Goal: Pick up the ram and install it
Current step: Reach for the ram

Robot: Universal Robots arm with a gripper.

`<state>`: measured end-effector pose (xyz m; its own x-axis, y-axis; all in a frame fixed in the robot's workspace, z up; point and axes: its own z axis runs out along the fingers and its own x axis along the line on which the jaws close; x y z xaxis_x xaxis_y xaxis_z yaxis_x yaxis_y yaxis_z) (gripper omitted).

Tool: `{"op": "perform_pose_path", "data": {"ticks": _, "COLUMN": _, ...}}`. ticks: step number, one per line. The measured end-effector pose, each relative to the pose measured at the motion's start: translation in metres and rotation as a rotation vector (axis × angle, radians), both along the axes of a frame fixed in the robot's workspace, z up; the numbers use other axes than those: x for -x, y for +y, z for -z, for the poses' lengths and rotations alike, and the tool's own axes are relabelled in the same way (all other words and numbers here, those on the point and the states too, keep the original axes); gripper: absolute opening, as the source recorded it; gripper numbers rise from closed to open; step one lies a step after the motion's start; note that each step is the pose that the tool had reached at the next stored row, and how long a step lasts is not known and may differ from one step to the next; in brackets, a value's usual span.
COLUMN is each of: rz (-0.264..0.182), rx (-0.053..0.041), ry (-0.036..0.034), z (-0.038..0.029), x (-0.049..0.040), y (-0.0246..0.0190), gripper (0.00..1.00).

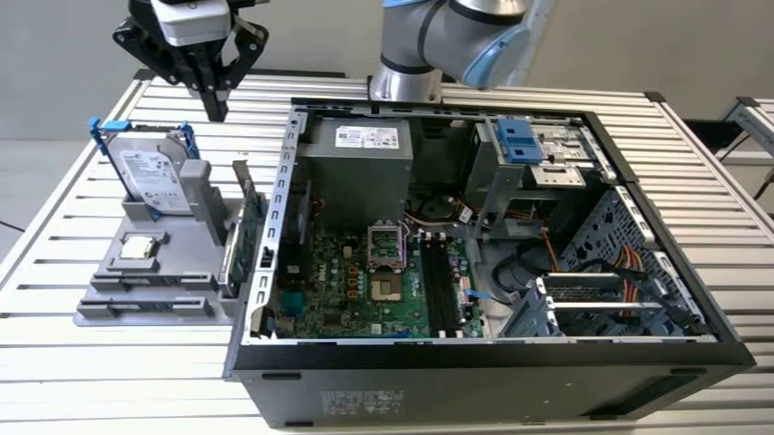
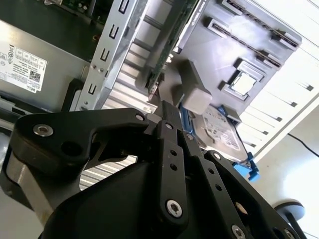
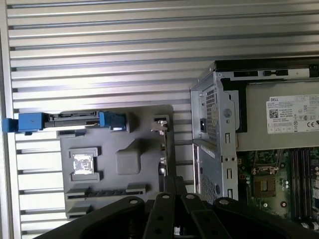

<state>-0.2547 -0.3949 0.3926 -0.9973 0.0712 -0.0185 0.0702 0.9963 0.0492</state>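
The exterior view looks down aslant over the whole worktop point(image 1: 85, 362) and case point(image 1: 484, 385). My first wrist view faces straight down, the second slants closer; both share my gripper point(image 3: 173, 185), the tray point(image 3: 132, 122) and the case wall.

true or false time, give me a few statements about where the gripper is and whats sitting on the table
1. The gripper is carrying a part. False: it is shut and holds nothing.
2. The computer case lies open, its motherboard exposed. True.
3. The gripper hangs over the motherboard. False: it hangs outside the case, near the gray holder, on the exterior view's left.
4. A hard drive stands upright in the gray holder. True.
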Motion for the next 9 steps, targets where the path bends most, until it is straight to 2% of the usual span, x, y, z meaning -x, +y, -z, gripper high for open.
{"op": "perform_pose_path", "data": {"ticks": 9, "rz": 0.000, "rx": 0.0000, "ry": 0.0000, "z": 0.0000, "x": 0.0121, "y": 0.0000, "gripper": 0.00}}
